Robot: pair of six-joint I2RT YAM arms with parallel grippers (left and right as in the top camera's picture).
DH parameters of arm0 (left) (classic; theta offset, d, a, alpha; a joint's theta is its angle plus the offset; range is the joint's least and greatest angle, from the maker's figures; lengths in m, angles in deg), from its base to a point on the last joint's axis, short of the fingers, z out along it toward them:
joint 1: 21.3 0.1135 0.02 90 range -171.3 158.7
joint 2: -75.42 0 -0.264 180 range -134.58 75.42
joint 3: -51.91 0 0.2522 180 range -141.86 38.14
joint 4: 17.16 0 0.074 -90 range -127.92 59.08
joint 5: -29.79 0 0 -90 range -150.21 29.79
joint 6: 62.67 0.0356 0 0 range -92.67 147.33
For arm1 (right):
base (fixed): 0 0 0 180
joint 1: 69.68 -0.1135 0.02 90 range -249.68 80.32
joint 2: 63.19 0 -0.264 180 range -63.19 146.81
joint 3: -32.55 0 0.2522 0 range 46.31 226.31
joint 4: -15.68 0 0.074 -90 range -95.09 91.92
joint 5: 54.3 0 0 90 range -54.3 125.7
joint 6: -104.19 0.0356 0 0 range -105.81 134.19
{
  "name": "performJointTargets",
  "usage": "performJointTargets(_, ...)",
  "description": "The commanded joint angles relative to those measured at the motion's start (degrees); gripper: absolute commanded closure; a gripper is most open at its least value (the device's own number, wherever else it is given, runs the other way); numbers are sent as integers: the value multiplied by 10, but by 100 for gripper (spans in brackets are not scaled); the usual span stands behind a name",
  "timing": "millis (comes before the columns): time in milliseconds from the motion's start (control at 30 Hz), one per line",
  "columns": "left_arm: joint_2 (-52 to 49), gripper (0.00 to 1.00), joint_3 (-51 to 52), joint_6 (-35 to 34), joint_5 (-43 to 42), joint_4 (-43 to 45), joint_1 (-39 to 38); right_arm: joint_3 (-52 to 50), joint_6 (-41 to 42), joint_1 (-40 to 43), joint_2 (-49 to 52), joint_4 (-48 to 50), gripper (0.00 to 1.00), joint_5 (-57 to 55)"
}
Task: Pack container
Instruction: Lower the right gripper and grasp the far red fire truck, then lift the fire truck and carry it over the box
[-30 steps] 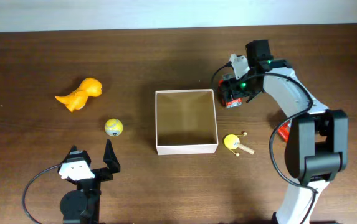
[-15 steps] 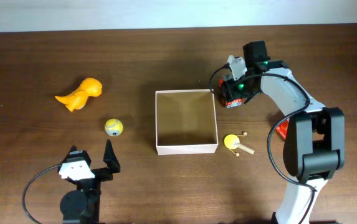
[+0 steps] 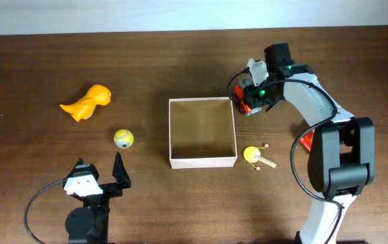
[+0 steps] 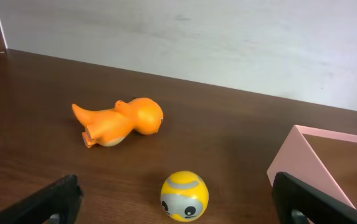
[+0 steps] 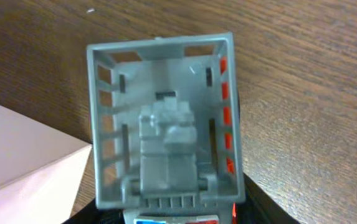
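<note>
Your right pincer is at the grey-and-red toy by the far-right corner of the container. Grip unclear, so a lift may drop it. Left pincer wide, empty.

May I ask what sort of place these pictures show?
Likely a robot test bench: a robot arm at a wooden table, a plain white wall, an orange dinosaur toy and an open box.

A dark wooden table meets a white wall.
</note>
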Motion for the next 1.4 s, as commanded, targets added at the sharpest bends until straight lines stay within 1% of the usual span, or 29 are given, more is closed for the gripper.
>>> performJointTargets(0,5,1,3,9,-6,2,3,3,-5,-3,7,-4,54,-24)
performJointTargets(333,5,1,3,9,-6,2,3,4,-5,-3,6,-5,54,-24)
performJointTargets(533,5,1,3,9,-6,2,3,34,-5,-3,5,-35,55,-25)
performJointTargets(800,5,1,3,9,-6,2,3,137,-5,-3,5,-130,55,-56)
performJointTargets(1100,5,1,3,9,-6,2,3,268,5,-4,5,-237,55,-57)
performJointTargets(1367,5,1,3,9,-6,2,3,340,26,-5,4,-316,56,-57)
